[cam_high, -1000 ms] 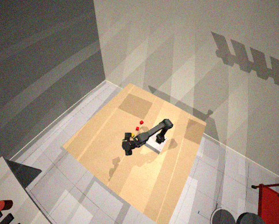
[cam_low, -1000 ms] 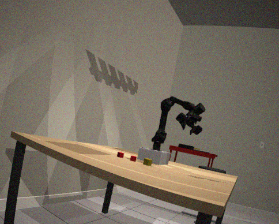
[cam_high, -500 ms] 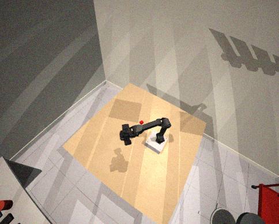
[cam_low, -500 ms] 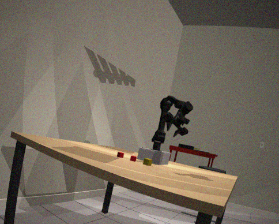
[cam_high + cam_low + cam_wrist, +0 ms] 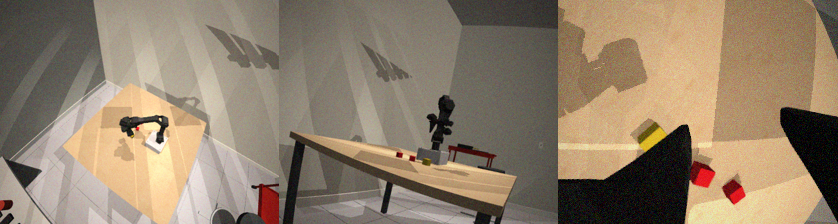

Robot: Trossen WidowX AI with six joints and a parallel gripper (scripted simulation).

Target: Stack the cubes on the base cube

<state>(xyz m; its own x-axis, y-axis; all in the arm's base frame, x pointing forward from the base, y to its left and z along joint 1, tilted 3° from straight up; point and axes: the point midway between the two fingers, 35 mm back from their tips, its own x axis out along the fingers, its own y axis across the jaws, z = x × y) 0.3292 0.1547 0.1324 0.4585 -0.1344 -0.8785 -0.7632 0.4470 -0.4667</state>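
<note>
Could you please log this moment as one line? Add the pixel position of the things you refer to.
gripper [image 5: 430, 127] [image 5: 736, 123]: open, holding nothing | yellow cube [image 5: 132, 135] [image 5: 426, 162] [image 5: 653, 137]: on table [image 5: 115, 185] [image 5: 463, 187] [image 5: 683, 75] | two red cubes [image 5: 412, 158] [image 5: 703, 175]: on table | stacking: not done

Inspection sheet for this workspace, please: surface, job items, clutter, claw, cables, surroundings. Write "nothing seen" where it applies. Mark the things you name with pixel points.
Surface: pale wooden tabletop [image 5: 155, 185] [image 5: 463, 183] [image 5: 668, 50], crossed by shadows.
Job items: yellow cube [image 5: 132, 135] [image 5: 426, 161] [image 5: 653, 137], nearer red cube [image 5: 137, 129] [image 5: 412, 158] [image 5: 703, 175] and farther red cube [image 5: 399, 155] [image 5: 734, 192] stand apart on the wood; nothing stacked.
Clutter: nothing seen.
Claw: black two-fingered claw [image 5: 133, 129] [image 5: 439, 131] [image 5: 736, 123] open, nothing between its fingers, above the tabletop; arm mounted on a white box [image 5: 152, 141] [image 5: 432, 157].
Cables: nothing seen.
Surroundings: red table [image 5: 269, 202] [image 5: 472, 150] nearby; grey walls, tiled floor.
</note>
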